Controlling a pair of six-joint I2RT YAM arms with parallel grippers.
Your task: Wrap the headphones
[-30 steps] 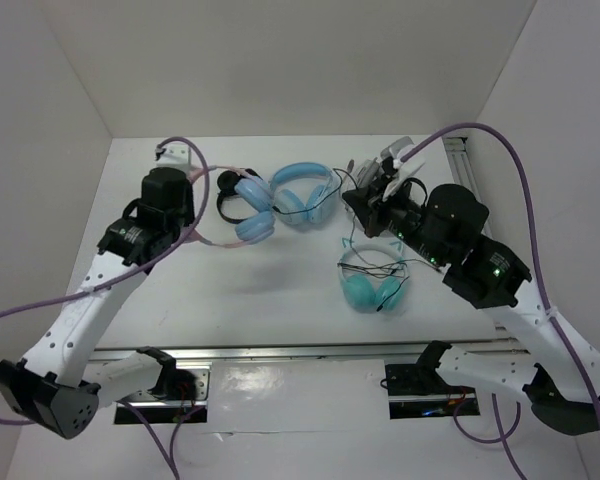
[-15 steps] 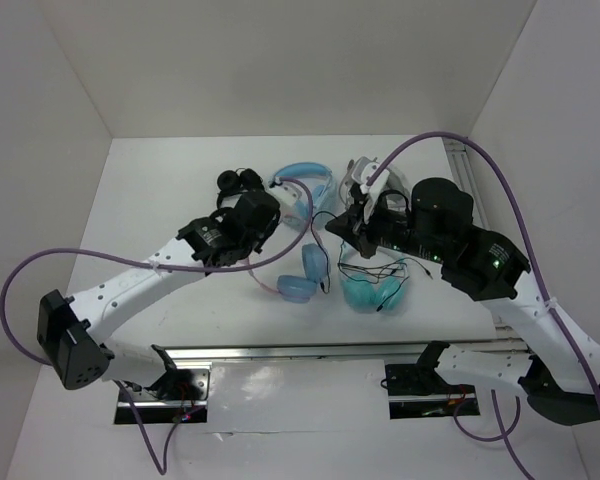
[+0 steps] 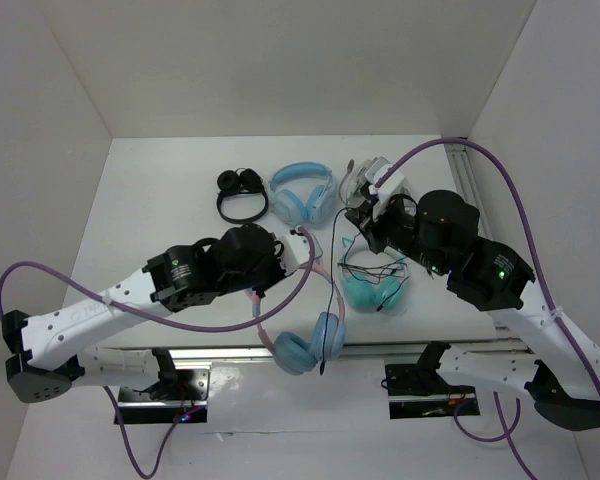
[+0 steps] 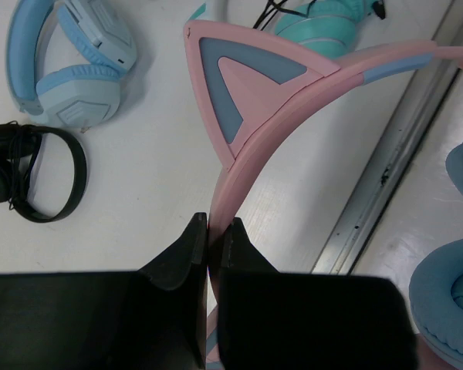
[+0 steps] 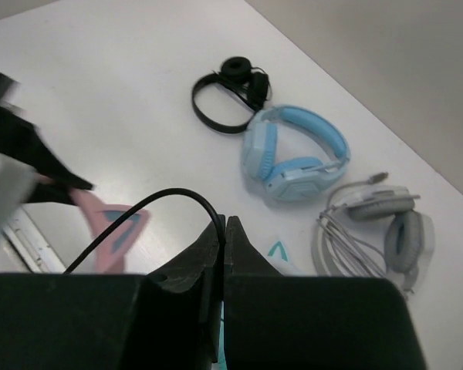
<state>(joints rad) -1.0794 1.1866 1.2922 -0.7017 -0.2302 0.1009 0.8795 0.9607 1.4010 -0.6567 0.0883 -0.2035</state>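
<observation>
The headphones, with pink cat-ear headband and light blue ear cups, hang at the table's front edge. My left gripper is shut on the pink headband, just below a cat ear; one blue cup shows at lower right. The thin black cable runs from the cups up to my right gripper. In the right wrist view that gripper is shut on the cable, which arcs away to the left, with a blurred pink ear beyond.
An all-blue pair and a small black pair lie at the back. A teal pair with tangled cord lies under my right arm. A white-grey pair lies behind it. A metal rail runs along the front edge.
My left arm has carried the pink headphones from the back of the table forward to the front edge. The cable now stretches from them to my right gripper, which barely moved.
</observation>
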